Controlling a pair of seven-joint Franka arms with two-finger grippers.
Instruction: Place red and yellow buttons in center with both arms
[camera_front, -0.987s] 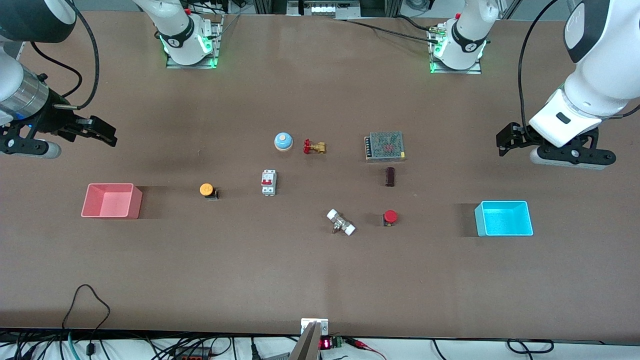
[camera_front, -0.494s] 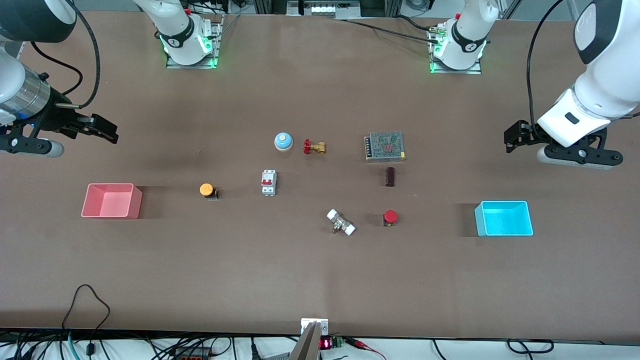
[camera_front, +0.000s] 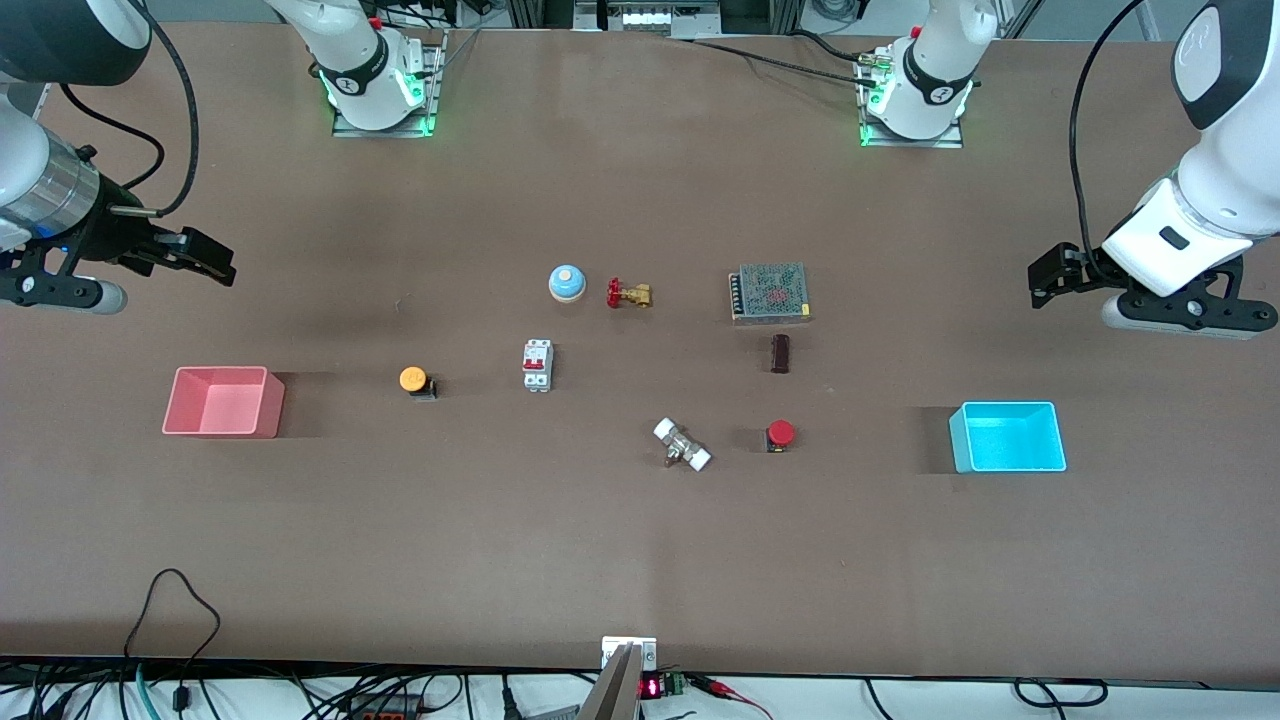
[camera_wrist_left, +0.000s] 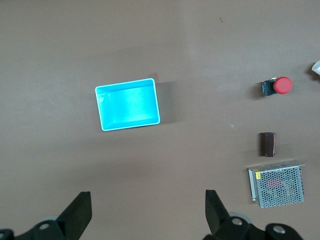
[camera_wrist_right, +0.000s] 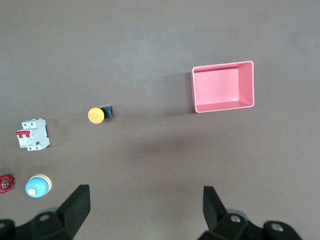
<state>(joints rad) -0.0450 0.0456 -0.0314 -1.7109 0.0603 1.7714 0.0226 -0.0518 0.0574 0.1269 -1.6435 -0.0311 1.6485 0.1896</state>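
Front view: red button (camera_front: 780, 434) and yellow button (camera_front: 413, 379) sit apart on the table (camera_front: 640, 560). Left gripper (camera_front: 1048, 277) and right gripper (camera_front: 205, 262) hover wide, empty, farther from the camera than the buttons.

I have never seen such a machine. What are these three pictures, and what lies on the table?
Two white robot arms stand at a brown table. One picture looks down from across it; the other two come from cameras on the wrists. The left gripper hangs over the table near the cyan tray, the right gripper near the pink tray. Both are open and hold nothing. Between the trays lie small parts, among them the yellow button and the red button, each untouched.
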